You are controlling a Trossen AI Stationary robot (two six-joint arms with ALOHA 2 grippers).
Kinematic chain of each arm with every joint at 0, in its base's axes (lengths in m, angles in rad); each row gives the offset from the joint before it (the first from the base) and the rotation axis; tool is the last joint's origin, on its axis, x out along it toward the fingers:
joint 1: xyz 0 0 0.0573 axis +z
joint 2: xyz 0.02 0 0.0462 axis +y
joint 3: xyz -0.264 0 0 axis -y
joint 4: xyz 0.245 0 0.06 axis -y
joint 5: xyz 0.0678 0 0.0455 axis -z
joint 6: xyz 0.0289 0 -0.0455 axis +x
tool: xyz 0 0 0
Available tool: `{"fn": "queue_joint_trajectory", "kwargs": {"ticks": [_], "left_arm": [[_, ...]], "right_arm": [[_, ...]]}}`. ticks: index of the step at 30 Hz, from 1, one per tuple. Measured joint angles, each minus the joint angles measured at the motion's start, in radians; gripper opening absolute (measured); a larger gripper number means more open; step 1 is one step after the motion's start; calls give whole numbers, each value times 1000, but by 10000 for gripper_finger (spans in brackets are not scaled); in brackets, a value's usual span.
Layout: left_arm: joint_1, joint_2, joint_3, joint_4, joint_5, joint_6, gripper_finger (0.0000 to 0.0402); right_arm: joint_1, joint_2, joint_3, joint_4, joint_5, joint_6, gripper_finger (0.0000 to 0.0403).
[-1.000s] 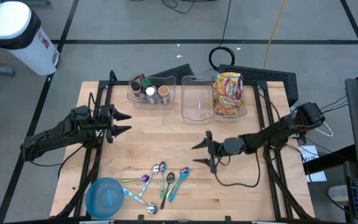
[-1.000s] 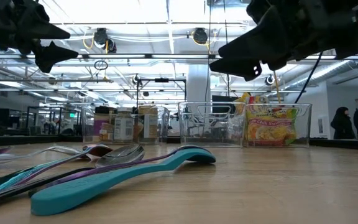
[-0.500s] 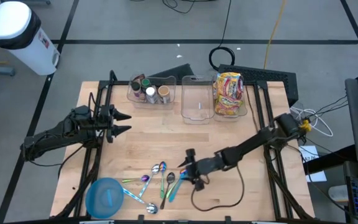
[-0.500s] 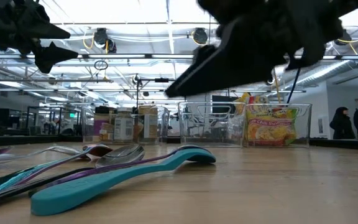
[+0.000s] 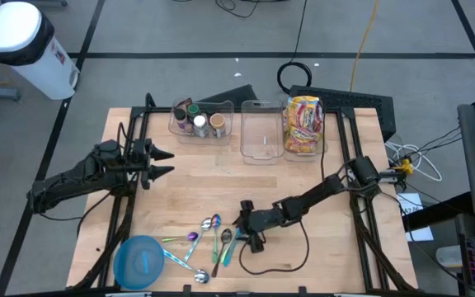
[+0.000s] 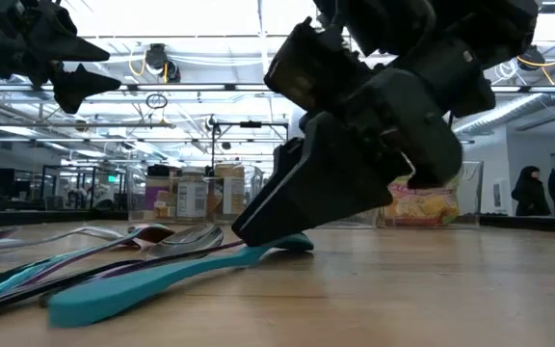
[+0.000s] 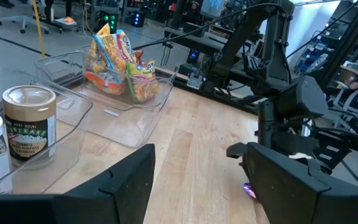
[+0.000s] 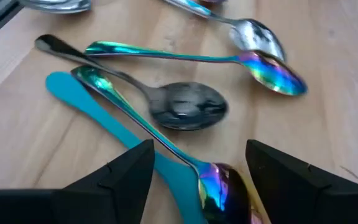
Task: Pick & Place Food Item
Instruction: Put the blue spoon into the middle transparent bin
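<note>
The food items stand at the table's far edge: yellow-red snack bags [image 5: 303,124] upright in a clear bin and jars [image 5: 198,122] in another clear bin. My right gripper [image 5: 242,227] is open and low over a cluster of spoons; its fingers stand on either side of a teal spoon [image 8: 104,118] and the bowl of an iridescent spoon [image 8: 219,183]. I cannot tell whether they touch. My left gripper [image 5: 170,162] hovers open above the table's left side, pointing toward the right edge, with nothing between its fingers.
An empty clear bin [image 5: 261,132] stands between the jar bin and the snack bin. A blue bowl [image 5: 141,262] sits at the near left corner. Several spoons [image 5: 209,239] lie fanned out near the front edge. Bare wood lies in the table's middle.
My right gripper has swung from the table's right middle toward the left and the near edge. It has sunk and tipped its fingers downward, ending low over the spoons. Its finger gap looks unchanged. The teal spoon has shifted slightly.
</note>
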Motion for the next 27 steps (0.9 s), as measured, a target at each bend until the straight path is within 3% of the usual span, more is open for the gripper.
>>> {"fn": "queue_joint_trajectory", "kwargs": {"ticks": [11, 27], "left_arm": [[0, 0, 0, -2, 0, 0, 282], [0, 0, 0, -3, 0, 0, 268]], "right_arm": [[-7, -53, -1, -183, 189, 104, 247], [-7, -183, -6, -389, 210, 158, 247]]}}
